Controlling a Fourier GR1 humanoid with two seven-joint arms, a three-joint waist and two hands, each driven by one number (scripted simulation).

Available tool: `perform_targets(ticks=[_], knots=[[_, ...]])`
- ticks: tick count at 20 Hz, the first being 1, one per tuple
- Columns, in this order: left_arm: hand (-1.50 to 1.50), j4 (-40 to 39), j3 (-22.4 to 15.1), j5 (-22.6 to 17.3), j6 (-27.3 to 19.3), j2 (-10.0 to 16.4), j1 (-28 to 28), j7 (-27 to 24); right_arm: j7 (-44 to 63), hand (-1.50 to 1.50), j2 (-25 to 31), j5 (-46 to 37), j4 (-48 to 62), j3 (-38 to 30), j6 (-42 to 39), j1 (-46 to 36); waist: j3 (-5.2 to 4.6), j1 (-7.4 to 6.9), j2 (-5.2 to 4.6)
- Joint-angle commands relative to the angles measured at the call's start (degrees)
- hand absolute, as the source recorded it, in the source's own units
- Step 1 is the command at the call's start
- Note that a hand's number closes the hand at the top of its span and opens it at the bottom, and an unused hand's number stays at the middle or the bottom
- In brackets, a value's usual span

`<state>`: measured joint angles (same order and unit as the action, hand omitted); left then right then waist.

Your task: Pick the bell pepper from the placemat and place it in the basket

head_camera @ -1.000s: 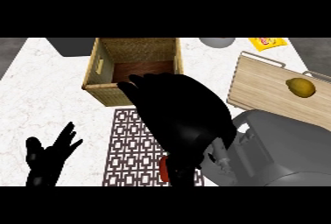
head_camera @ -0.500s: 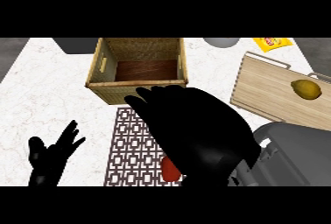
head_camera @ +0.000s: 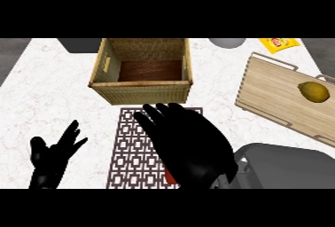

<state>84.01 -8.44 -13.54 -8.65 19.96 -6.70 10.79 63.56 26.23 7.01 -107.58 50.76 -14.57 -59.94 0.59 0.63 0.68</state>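
Lowest in the frame, at centre, a thin red sliver of the bell pepper (head_camera: 169,177) shows on the placemat (head_camera: 134,150). It peeks out from under the heel of my right hand (head_camera: 193,148), and the rest of it is hidden. That hand lies back-up over the mat's right half with its fingers (head_camera: 157,116) stretched forward toward the top of the frame, spread and not curled round anything I can see. My grey forearm (head_camera: 281,166) fills the lower right corner.

At lower left my left hand (head_camera: 56,157) rests open above the white counter (head_camera: 52,88), fingers up, where it was a second ago.

Just beyond my right fingertips stands the basket (head_camera: 141,91), upper centre, its brown floor bare. A second ago those fingertips overlapped its front wall. Half a second ago they still overlapped it. Now they lie right at the foot of the wall, so the hand has drawn back toward the lower edge. The red sliver still lies under the hand, near the lower edge.

At right lies a wooden cutting board (head_camera: 274,95) with a yellow fruit (head_camera: 314,91) on it. A yellow packet (head_camera: 280,43) lies at the upper right.
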Motion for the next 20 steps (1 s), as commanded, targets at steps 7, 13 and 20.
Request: perform_targets(ticks=[7,13,20], knots=[[0.00,-3.98,-0.04,0.57,0.48,-0.52,0.43,3.53,5.63,-1.50,-3.97,-9.28,3.61,7.65,1.59,7.43,-0.64,-0.17,-0.62],[0.00,-0.67,-0.40,1.63,-0.02,-0.84,-1.18,5.06,1.77,-1.50,-4.12,-16.03,3.71,8.99,3.48,14.13,-0.58,-0.50,-0.57],[0.00,-4.58,2.82,-0.25,4.29,0.39,-0.67,1.61,-3.23,-1.50,-5.79,-22.77,8.73,9.89,3.56,18.16,-0.61,-0.75,-0.68]])
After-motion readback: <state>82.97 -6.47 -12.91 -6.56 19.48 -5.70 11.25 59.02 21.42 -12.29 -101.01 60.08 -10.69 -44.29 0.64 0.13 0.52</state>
